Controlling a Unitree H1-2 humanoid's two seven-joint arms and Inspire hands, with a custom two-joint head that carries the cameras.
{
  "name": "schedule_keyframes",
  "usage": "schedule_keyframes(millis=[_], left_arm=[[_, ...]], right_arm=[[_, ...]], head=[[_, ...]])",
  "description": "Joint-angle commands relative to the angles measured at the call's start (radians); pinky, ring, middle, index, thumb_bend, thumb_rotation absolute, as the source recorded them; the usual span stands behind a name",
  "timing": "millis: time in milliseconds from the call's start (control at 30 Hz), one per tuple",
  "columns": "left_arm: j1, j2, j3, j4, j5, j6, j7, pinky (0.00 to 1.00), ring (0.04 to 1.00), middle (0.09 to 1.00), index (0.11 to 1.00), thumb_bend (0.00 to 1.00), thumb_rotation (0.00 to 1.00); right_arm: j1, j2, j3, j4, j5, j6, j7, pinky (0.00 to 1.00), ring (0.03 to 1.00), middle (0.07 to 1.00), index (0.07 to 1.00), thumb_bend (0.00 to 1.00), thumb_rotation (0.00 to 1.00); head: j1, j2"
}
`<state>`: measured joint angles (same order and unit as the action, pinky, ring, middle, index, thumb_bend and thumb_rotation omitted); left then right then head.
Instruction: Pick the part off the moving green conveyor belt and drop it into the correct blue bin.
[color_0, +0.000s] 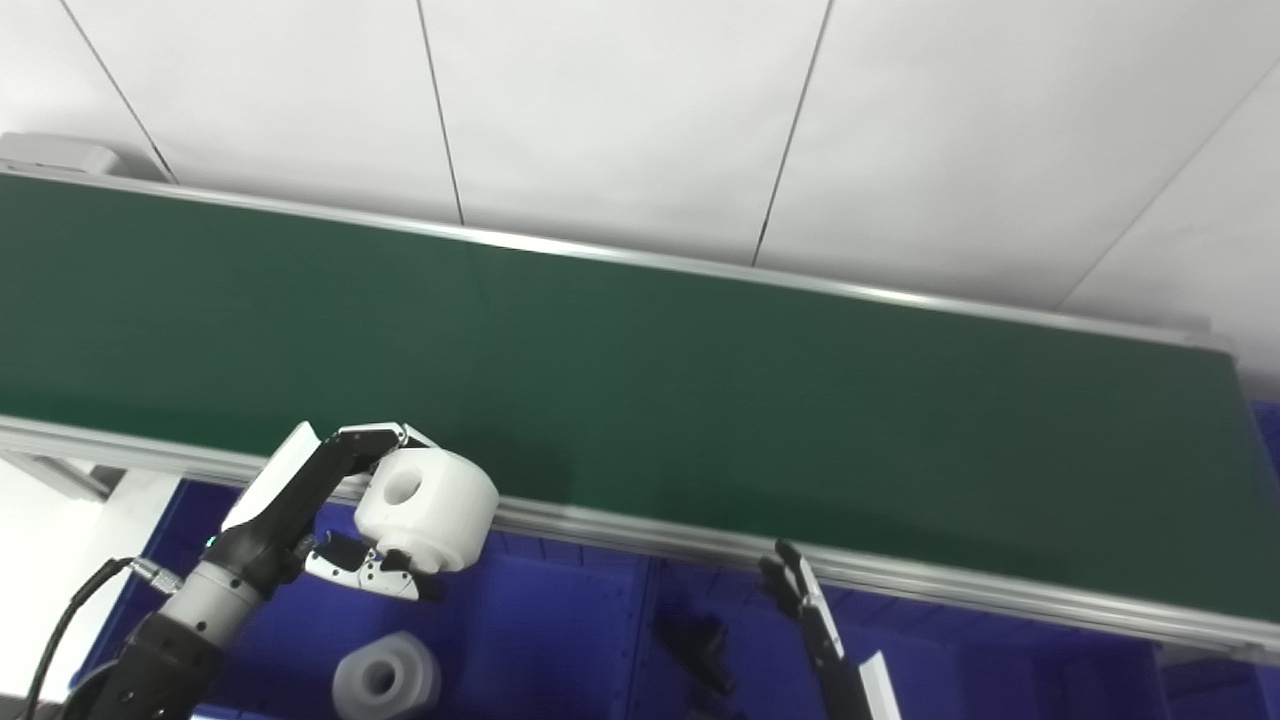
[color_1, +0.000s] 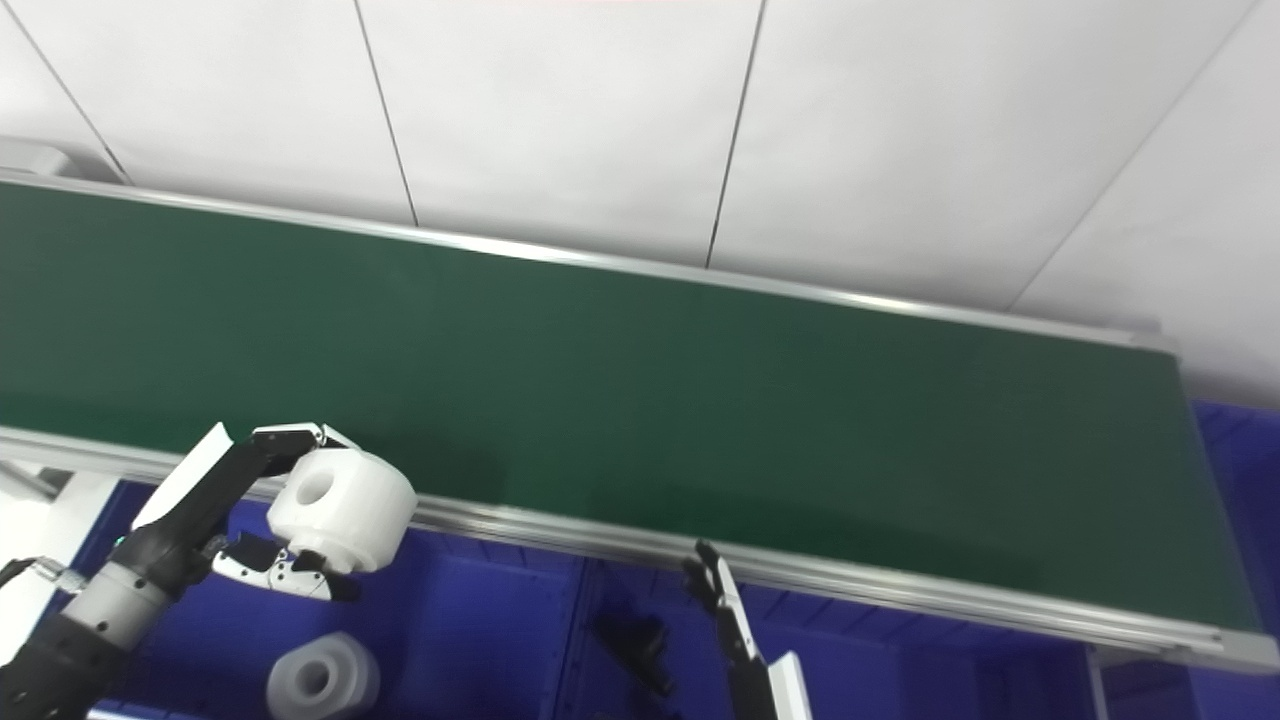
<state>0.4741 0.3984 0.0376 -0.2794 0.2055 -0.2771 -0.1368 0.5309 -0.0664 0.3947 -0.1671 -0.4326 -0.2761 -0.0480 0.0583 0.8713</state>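
Note:
My left hand (color_0: 330, 510) is shut on a white cylindrical part with a centre hole (color_0: 428, 508), held above the near rail of the green conveyor belt (color_0: 640, 400) and over the left blue bin (color_0: 540, 620). It also shows in the right eye view (color_1: 343, 510). A second white cylinder with a hole (color_0: 386, 678) lies in that bin below my hand. My right hand (color_0: 812, 615) rises at the bottom centre, fingers straight and apart, holding nothing. The belt surface carries no part in view.
A dark small part (color_0: 700, 645) lies in the middle blue bin section. More blue bin (color_0: 1050, 660) runs along under the belt's near rail (color_0: 900, 575). A white panelled surface (color_0: 640, 120) lies beyond the belt.

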Motion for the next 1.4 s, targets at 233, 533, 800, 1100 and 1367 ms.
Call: schedule_keyframes(millis=[233, 533, 800, 1100, 1367], left_arm=[[0.046, -0.029, -0.062, 0.004, 0.042, -0.179, 0.003, 0.43, 0.46, 0.513, 0.476, 0.5, 0.0], [0.117, 0.008, -0.073, 0.085, 0.17, -0.192, 0.153, 0.43, 0.445, 0.507, 0.478, 0.5, 0.0], [0.133, 0.014, -0.054, 0.265, 0.256, -0.192, 0.264, 0.39, 0.411, 0.478, 0.526, 0.5, 0.0], [0.1, -0.011, -0.042, 0.399, 0.269, -0.083, 0.244, 0.47, 0.427, 0.492, 0.529, 0.5, 0.0], [0.148, -0.079, 0.0, 0.308, 0.158, -0.113, 0.274, 0.82, 0.873, 0.9, 0.859, 0.63, 0.47]], right_arm=[[0.014, 0.023, -0.003, -0.07, 0.011, 0.031, 0.017, 0.84, 0.853, 0.879, 0.945, 0.83, 0.39], [0.017, 0.01, -0.011, -0.076, 0.013, 0.021, 0.022, 0.86, 0.851, 0.884, 0.957, 0.81, 0.39], [0.008, 0.001, -0.019, -0.07, 0.025, 0.012, 0.021, 0.86, 0.853, 0.881, 0.957, 0.82, 0.4], [0.004, -0.003, -0.027, -0.07, 0.013, 0.005, 0.015, 0.86, 0.857, 0.88, 0.96, 0.82, 0.44], [0.006, -0.002, -0.029, -0.068, 0.025, 0.002, 0.017, 0.87, 0.857, 0.883, 0.963, 0.82, 0.44]], head=[[0.007, 0.004], [0.026, -0.001], [0.057, -0.003], [0.054, -0.003], [0.059, -0.005]])
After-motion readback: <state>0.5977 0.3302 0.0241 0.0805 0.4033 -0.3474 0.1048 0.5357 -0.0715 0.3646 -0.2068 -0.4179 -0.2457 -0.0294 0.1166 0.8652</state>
